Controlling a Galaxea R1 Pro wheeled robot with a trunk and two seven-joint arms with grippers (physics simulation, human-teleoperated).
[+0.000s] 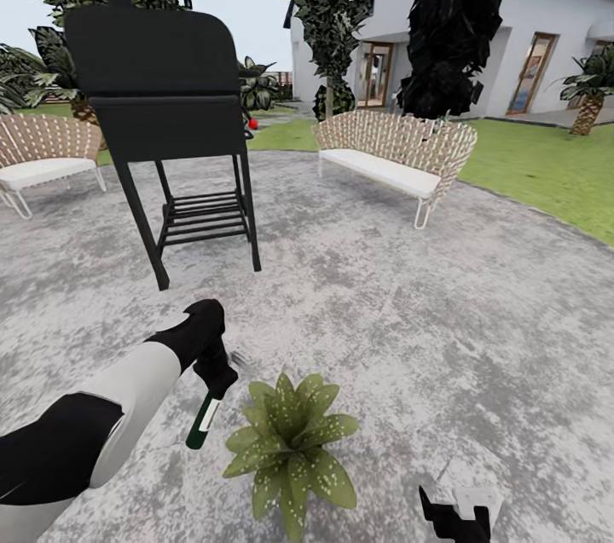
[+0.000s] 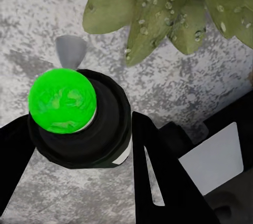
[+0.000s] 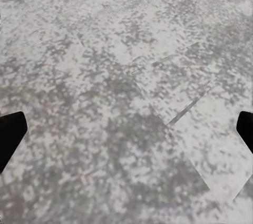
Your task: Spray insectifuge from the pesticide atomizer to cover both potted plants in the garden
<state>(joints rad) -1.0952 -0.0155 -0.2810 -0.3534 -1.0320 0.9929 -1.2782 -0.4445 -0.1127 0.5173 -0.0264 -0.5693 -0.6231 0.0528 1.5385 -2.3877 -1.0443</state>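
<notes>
Beside the potted plant (image 1: 290,441) on the grey patio (image 1: 443,296), the pesticide atomizer (image 1: 203,422) hung in the left gripper (image 1: 213,377), which was clamped around its upper end, bottle tilted and pointing down at the paving just to the plant's side. It looked slim and dark green with a white label; from the left wrist its end showed as a bright green disc (image 2: 62,103) ringed in black, leaves (image 2: 174,13) close beyond. My judgement: the spray could land on the stone instead of the rosette, since the bottle sat off to one side. The right gripper (image 1: 456,513) hovered low over bare paving with its fingers spread and nothing between them. Farther off stood a black grill (image 1: 166,100) and a wicker bench (image 1: 396,155).
</notes>
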